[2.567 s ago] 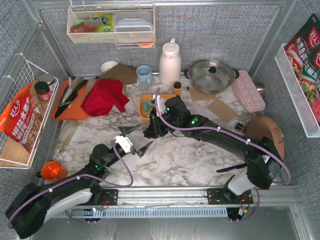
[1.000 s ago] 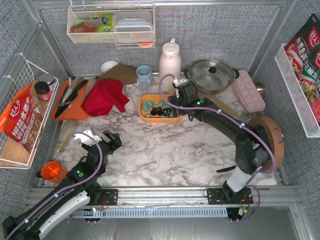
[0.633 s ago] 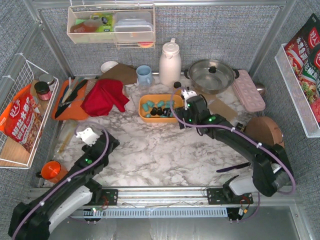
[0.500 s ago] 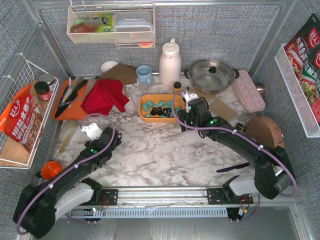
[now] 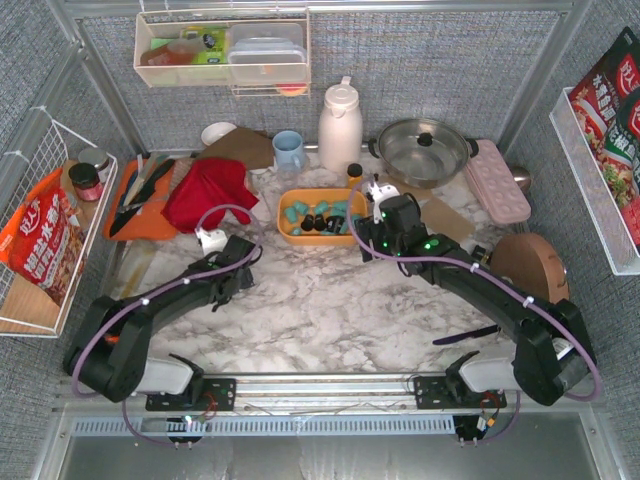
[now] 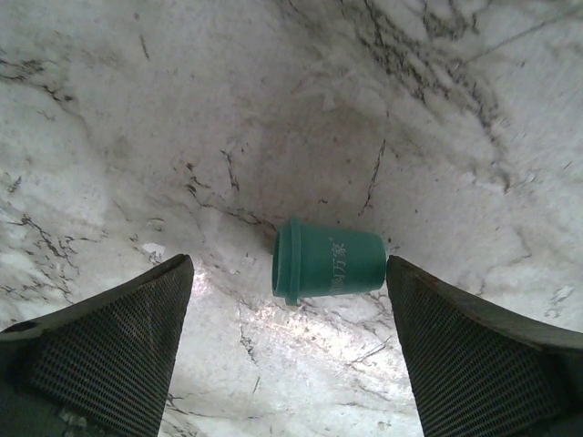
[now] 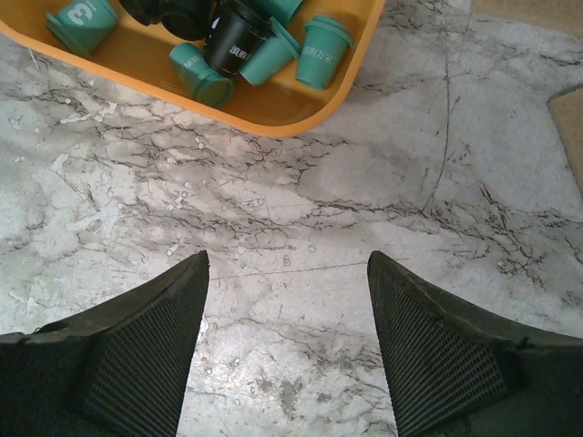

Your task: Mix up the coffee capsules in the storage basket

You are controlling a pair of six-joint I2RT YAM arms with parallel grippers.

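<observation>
The basket sits toward the table's far edge, about midway along it. It holds a jumble of capsules, mostly teal with a few black, some tipped on their sides. The right end effector hangs over bare marble just off the basket's right near corner, its fingers spread with nothing between them. The left end effector points down at the table left of the basket, nearer the front edge, its fingers also spread wide. A lone teal capsule lies on its side on the marble between them, ungripped. Its narrow end is right beside one finger, though I cannot tell whether they touch.
</observation>
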